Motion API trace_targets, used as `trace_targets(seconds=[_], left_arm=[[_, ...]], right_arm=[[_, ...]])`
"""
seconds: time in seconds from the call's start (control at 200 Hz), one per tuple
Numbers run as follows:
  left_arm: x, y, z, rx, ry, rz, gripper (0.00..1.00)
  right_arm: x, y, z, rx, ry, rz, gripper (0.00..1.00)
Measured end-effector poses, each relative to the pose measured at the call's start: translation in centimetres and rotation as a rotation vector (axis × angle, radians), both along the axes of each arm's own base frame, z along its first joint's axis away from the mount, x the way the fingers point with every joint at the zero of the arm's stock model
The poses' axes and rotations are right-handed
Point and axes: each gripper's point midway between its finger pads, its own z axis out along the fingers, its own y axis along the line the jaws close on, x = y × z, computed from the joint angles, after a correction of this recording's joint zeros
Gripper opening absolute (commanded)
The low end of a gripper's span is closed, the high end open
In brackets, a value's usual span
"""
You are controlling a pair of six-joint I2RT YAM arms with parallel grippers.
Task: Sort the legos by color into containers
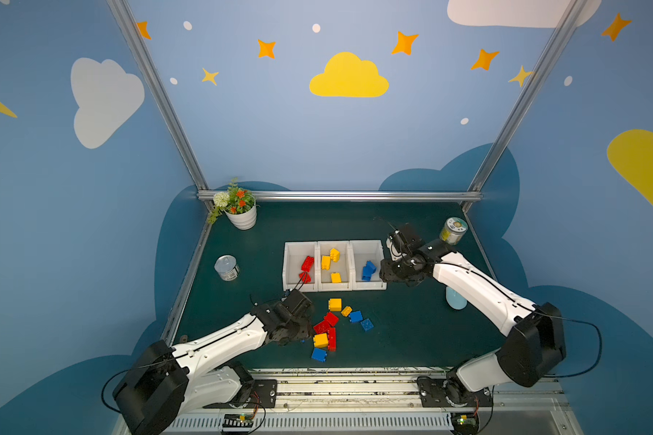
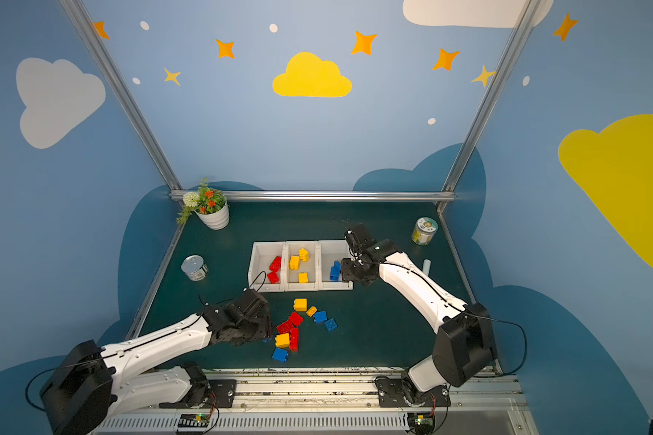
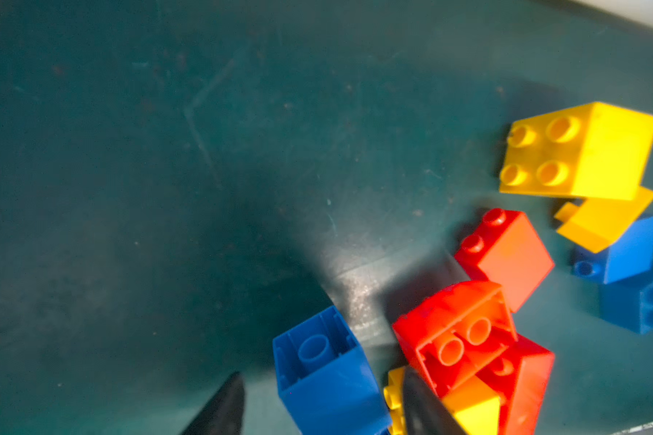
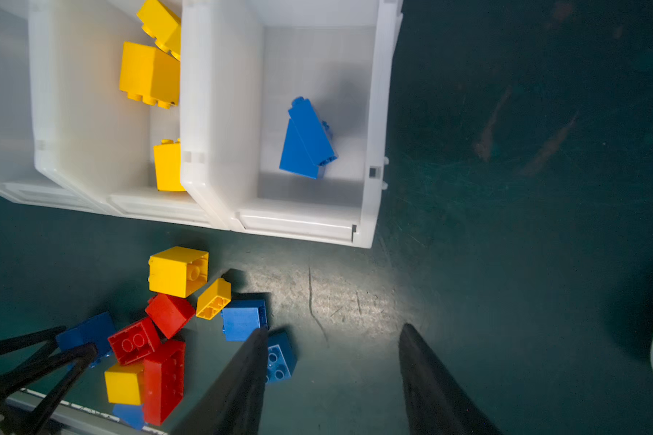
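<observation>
Both top views: dark green table in a blue, cloud-painted room; three white bins hold red, yellow, blue bricks, loose bricks before them. Left wrist: left claw released, straddling an upturned blue brick. Right wrist: right claw released, empty, beside the bins.

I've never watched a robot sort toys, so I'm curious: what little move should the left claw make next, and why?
Probably close on the blue brick. The left claw is open with that loose brick lying between its fingers, and the white bin holding blue bricks is where it belongs.
</observation>
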Motion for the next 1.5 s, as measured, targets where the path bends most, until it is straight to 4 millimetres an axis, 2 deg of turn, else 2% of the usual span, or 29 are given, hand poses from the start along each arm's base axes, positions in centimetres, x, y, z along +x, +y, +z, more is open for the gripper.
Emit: trace_targets(seconds=[0.175,0.41,0.486,0.571,0.756,0.816,0.916,1.126,1.246,1.362,1.497], left_arm=[[0.1,0.1,-0.3,0.015,-0.001,0.006,0.37],[0.3,0.1,0.2,0.010,-0.025,0.007,0.31],[0.6,0.0,1.0,0.007,-0.041,0.004,0.31],[1.6,-0.8,3.0,-0.014,-0.086,-0.015,0.31],[5.8,-5.0,8.9,-0.076,-0.214,-0.107,0.32],[7.7,-6.9,10.4,-0.085,-0.246,-0.148,0.32],[11.0,-10.4,11.6,-0.094,-0.273,-0.215,0.33],[18.6,-16.8,12.2,-0.102,-0.302,-0.324,0.34],[22.1,-19.2,11.8,-0.106,-0.304,-0.369,0.34],[23.5,-20.2,10.5,-0.103,-0.279,-0.397,0.36],[23.2,-20.3,8.8,-0.091,-0.227,-0.420,0.43]], right_arm=[[-0.7,-1.0,0.0,0.015,0.001,-0.029,0.56],[-1.0,-2.1,0.8,0.036,-0.020,-0.060,0.56],[-1.1,-2.3,1.1,0.042,-0.027,-0.068,0.55],[-1.1,-2.6,1.4,0.048,-0.037,-0.076,0.55],[-1.6,-3.6,2.6,0.059,-0.084,-0.081,0.55],[-1.9,-4.1,2.8,0.055,-0.100,-0.085,0.55],[-2.6,-4.9,2.9,0.047,-0.119,-0.095,0.55],[-4.0,-6.4,2.7,0.042,-0.152,-0.128,0.54],[-5.0,-7.1,2.1,0.059,-0.184,-0.136,0.54],[-5.8,-7.8,2.1,0.072,-0.223,-0.149,0.54],[-5.8,-8.2,2.8,0.076,-0.259,-0.160,0.54]])
